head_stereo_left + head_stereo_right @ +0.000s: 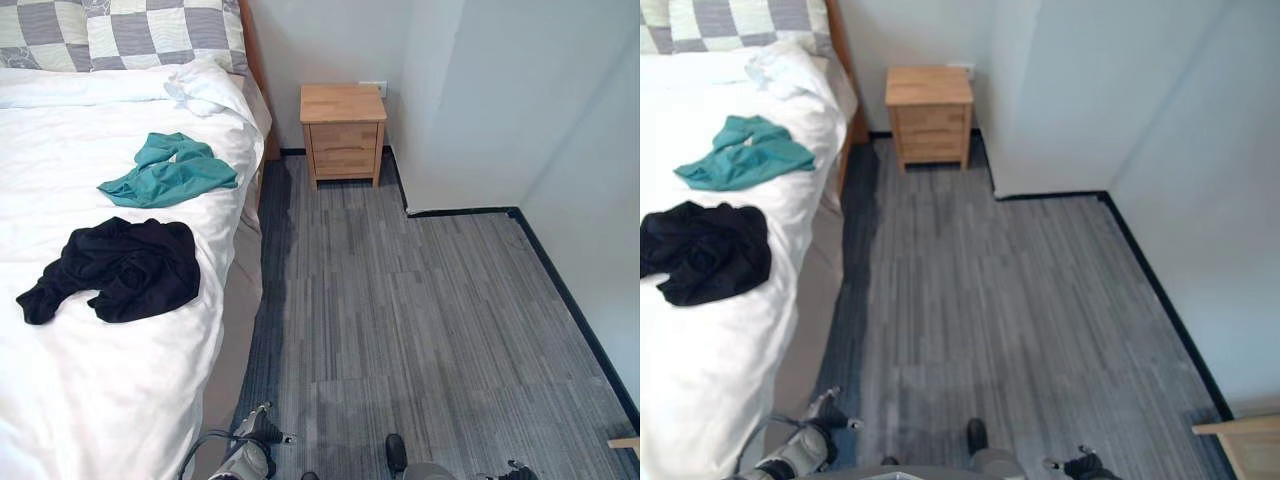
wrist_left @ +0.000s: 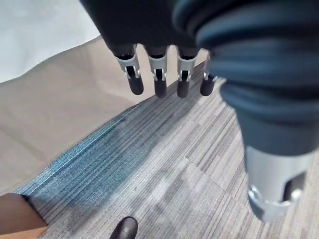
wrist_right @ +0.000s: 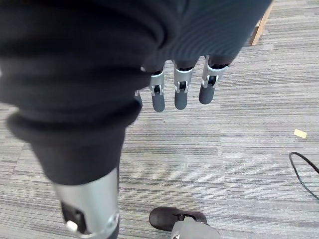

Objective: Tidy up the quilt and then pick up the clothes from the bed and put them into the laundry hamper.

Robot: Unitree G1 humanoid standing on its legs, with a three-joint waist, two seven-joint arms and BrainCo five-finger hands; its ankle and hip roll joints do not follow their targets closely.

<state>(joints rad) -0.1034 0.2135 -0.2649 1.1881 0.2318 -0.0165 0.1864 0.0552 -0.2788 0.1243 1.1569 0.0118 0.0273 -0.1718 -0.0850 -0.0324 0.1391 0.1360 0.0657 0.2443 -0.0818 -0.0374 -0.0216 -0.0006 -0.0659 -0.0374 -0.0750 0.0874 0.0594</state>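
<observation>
Left eye view has the bed (image 1: 110, 400) on the left, its white quilt (image 1: 120, 110) spread fairly flat but bunched near the checked pillows (image 1: 130, 30). Two garments lie on it: a black garment (image 1: 120, 268) crumpled nearer the robot, and a teal garment (image 1: 168, 172) beyond it toward the pillows, the two apart. Both sit well ahead of the left hand (image 2: 157, 74), which hangs low beside the bed's edge over the grey floor (image 1: 420, 300), fingers straight and spread, holding nothing. Further right, a wooden nightstand (image 1: 343, 130) stands against the far wall, well ahead of both hands. The right hand (image 3: 179, 87) hangs over the floor too, fingers straight and relaxed, empty. A piece of light wood (image 1: 1245, 445) shows just off to its right; what it belongs to cannot be told.

Both garments look light, soft and limp, so they should sag and trail once lifted; gathering a thick fold near the middle of each heap seems safer than pinching a loose edge or sleeve. The quilt is bulkier and would likely drag, so it is best taken at the bunched corner by the pillows and pulled smooth
</observation>
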